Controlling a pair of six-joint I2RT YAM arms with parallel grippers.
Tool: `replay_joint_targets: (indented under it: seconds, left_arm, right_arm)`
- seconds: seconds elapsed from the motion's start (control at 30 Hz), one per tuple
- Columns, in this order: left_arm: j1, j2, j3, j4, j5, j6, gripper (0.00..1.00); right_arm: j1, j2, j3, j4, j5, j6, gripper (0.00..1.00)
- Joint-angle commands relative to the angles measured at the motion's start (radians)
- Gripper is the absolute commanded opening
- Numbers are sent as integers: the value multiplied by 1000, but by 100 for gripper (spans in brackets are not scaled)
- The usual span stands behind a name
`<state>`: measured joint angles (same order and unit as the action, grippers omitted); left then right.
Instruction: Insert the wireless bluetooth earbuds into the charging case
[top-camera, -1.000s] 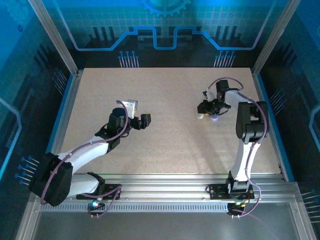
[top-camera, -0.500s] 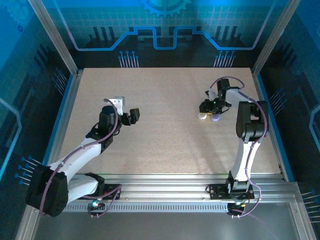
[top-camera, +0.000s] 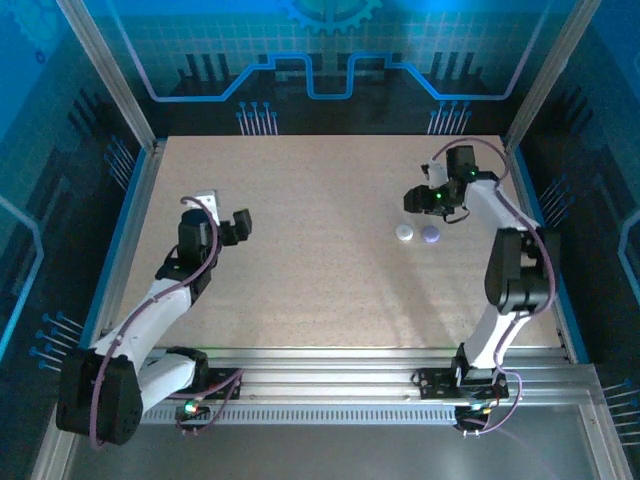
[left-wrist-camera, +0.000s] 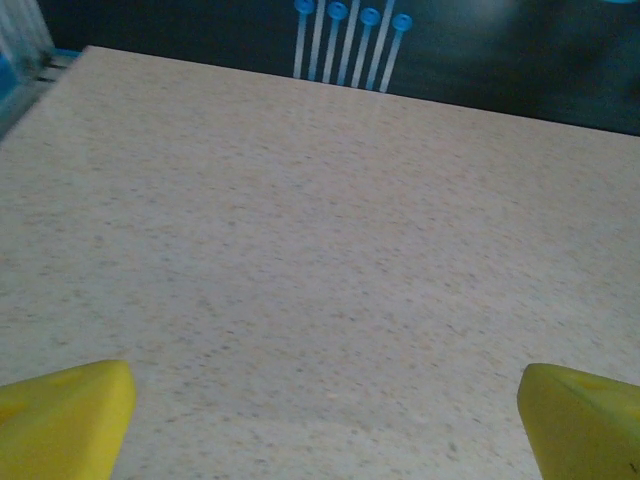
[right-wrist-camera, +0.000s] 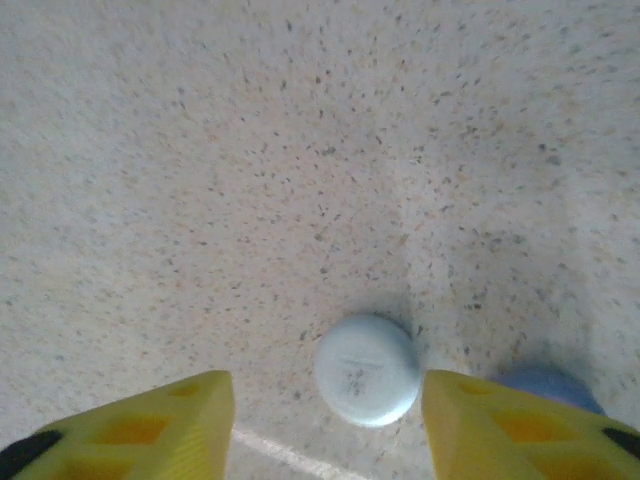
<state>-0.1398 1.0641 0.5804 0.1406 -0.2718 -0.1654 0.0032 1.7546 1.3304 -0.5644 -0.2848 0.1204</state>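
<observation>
A white round puck (top-camera: 403, 233) lies flat on the speckled table, with a lilac round puck (top-camera: 431, 234) just to its right. I cannot tell which of them is the charging case. The earbuds are out of view. My right gripper (top-camera: 425, 198) hovers just beyond the pucks. In the right wrist view its yellow fingers (right-wrist-camera: 150, 430) stand apart, the white puck (right-wrist-camera: 367, 369) lies on the table below the gap, and the bluish puck (right-wrist-camera: 550, 385) peeks out behind the right finger. My left gripper (top-camera: 225, 212) is open over bare table at the left.
The left wrist view has the left gripper (left-wrist-camera: 325, 420) spread wide above bare tabletop, with the dark back wall and blue pins (left-wrist-camera: 350, 40) ahead. Aluminium rails (top-camera: 330, 365) run along the near edge, and a frame post (top-camera: 110, 80) stands at the back left.
The right gripper has opened and pulled back from the pucks, which now lie uncovered. The left arm has swung left and back, its jaws opening a little wider.
</observation>
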Motion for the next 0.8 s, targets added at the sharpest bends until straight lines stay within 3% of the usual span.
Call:
replay_joint_targets:
  seconds: [0.0, 0.1, 0.13, 0.4, 0.57, 0.67, 0.77]
  left_arm:
    - [33, -14, -30, 18, -85, 31, 99]
    - [55, 24, -95, 124, -138, 28, 99]
    - [57, 42, -113, 166, -152, 29, 99]
    - [62, 280, -199, 553, -182, 94, 99]
    - [63, 407, -198, 717, -152, 133, 99]
    - [57, 437, -225, 795, -78, 168, 99]
    - [44, 514, -300, 1031, -80, 199, 99]
  right_arm:
    - [-17, -137, -121, 131, 86, 42, 61]
    - [-19, -228, -259, 266, 177, 65, 73]
    - [-17, -251, -298, 308, 197, 65, 99]
    - [-11, -395, -618, 669, 388, 58, 100]
    - [6, -418, -736, 804, 467, 27, 100]
    - [26, -414, -796, 902, 488, 4, 100]
    - [60, -414, -828, 973, 510, -29, 100]
